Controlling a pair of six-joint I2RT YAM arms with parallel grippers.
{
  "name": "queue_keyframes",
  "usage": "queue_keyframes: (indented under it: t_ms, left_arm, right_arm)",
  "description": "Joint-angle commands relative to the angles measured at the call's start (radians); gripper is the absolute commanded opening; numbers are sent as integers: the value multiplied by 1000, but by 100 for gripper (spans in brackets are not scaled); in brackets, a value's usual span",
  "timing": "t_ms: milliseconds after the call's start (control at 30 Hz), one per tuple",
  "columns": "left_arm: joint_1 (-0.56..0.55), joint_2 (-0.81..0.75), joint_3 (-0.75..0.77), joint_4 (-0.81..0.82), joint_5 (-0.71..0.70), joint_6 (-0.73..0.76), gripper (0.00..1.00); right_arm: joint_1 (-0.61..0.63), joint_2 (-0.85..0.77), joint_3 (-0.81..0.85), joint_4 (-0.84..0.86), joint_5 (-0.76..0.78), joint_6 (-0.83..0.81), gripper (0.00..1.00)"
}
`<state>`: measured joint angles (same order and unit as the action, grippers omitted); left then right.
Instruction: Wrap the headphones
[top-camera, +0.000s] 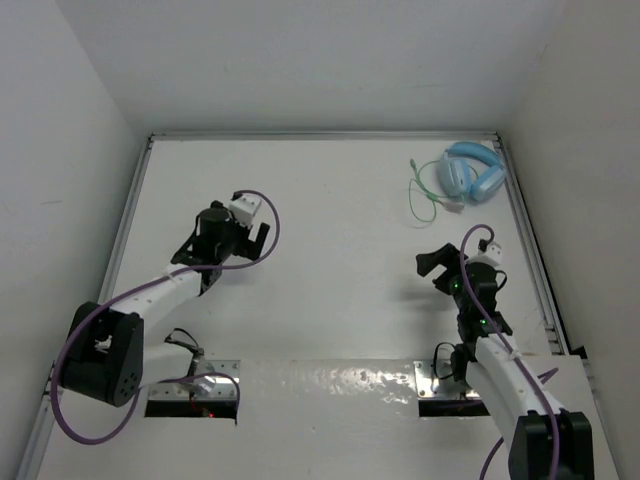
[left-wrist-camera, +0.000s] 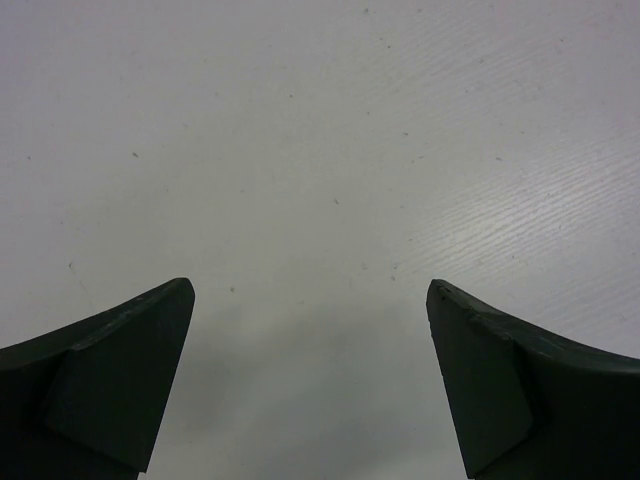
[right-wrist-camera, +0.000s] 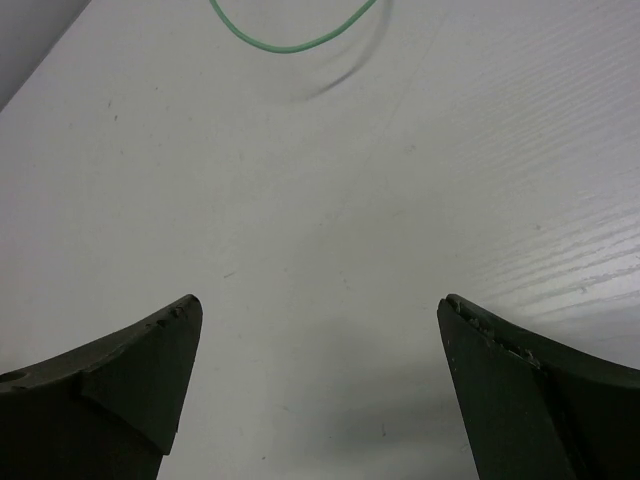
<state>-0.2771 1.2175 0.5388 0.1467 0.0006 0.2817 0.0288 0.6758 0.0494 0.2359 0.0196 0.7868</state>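
The light blue headphones (top-camera: 472, 170) lie at the far right corner of the table, ear cups folded together. Their thin pale green cord (top-camera: 424, 196) loops loosely to the left of them; a curve of the cord (right-wrist-camera: 290, 44) shows at the top of the right wrist view. My right gripper (top-camera: 437, 262) is open and empty, a short way in front of the cord. My left gripper (top-camera: 262, 237) is open and empty over bare table at the left, far from the headphones. Both wrist views show the jaws wide apart with nothing between them.
White walls close in the table on the left, far and right sides, with metal rails along the table edges (top-camera: 528, 250). Thick purple cables (top-camera: 262, 215) loop off both arms. Two mounting plates (top-camera: 440, 380) sit at the near edge.
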Motion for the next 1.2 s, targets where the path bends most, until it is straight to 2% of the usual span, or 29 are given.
queue_keyframes:
  t_ms: [0,100,200,300,333,400,433,467,533,567,633,700,833,867,900,967,1033,1100,1167]
  left_arm:
    - [16,-32,55,18,19,-24,100]
    - [18,-52,81,-38,18,-23,100]
    - [24,-87,40,-4,39,17,100]
    - [26,-102,36,1,42,27,100]
    - [26,-99,55,-13,32,24,100]
    - [27,-98,66,-45,24,33,100]
    - [30,-104,64,-47,22,37,100]
    - [32,-105,63,-47,22,43,100]
    - [33,-110,59,-44,25,45,100]
    - [35,-107,61,-44,30,43,100]
    - [35,-89,64,-45,36,43,100]
    - [35,-75,67,-55,51,53,100]
    - [36,-33,89,-87,96,83,100]
    - [36,-27,95,-104,105,89,100]
    - [36,-20,104,-108,116,93,100]
    - [38,0,110,-117,128,96,100]
    - [38,16,115,-121,137,102,100]
    - [38,22,121,-128,151,100,100]
    - [38,25,122,-133,168,103,100]
  right_arm:
    - [6,-7,6,36,-14,-3,99]
    - [11,-31,1,36,94,-15,99]
    - [11,-6,55,26,138,-67,99]
    - [11,131,243,-24,177,-125,99]
    - [8,245,412,-64,206,-150,99]
    - [-7,394,614,-222,247,-226,99]
    - [-41,562,824,-286,256,-233,99]
    - [-84,646,922,-400,240,-227,99]
    - [-142,798,1178,-483,276,-207,99]
    - [-148,920,1245,-525,317,-212,99]
    - [-155,1023,1431,-556,382,-268,99]
    - [-162,1156,1541,-596,471,-317,99]
    - [-219,1358,1791,-658,526,-284,99]
    - [-202,1381,1802,-632,610,-299,99]
    - [-196,1401,1799,-594,611,-360,99]
    - [-201,1426,1808,-583,560,-350,99]
    - [-201,1473,1849,-627,641,-308,99]
    - [-201,1478,1812,-609,678,-310,99]
    - [-202,1449,1698,-526,684,-311,99]
